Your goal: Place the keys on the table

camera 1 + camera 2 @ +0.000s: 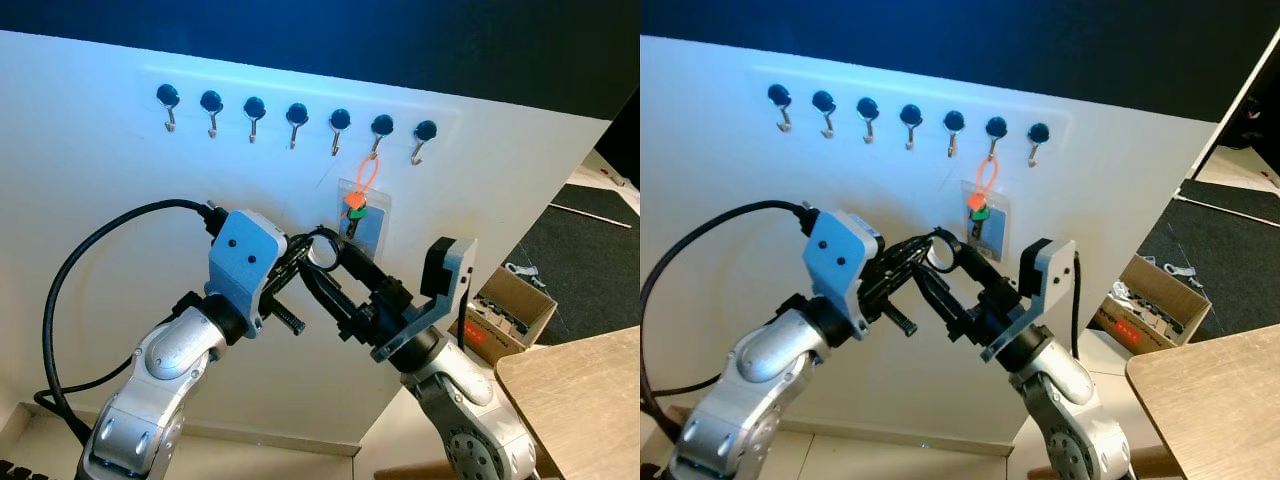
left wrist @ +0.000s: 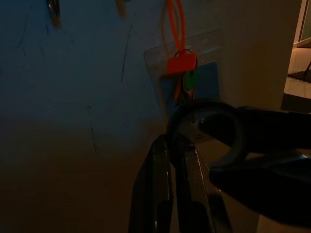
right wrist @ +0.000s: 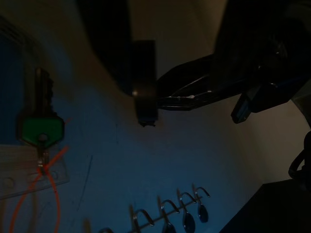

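The left pincer (image 1: 318,250) has its fingers pressed together, gripping the rim of a black ring, crossed against the right pincer (image 1: 962,262); whether the right's fingers are parted I cannot tell. The keys (image 1: 354,213) hang just above on an orange loop (image 1: 367,176) from a hook (image 1: 379,131). The crowded pincers may snag; the counter (image 1: 590,390) lies well apart.

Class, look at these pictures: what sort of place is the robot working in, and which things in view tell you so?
Probably a home entryway or a mock-up of one: a white wall carries a row of hooks with keys hanging from one, and a wooden table stands nearby.
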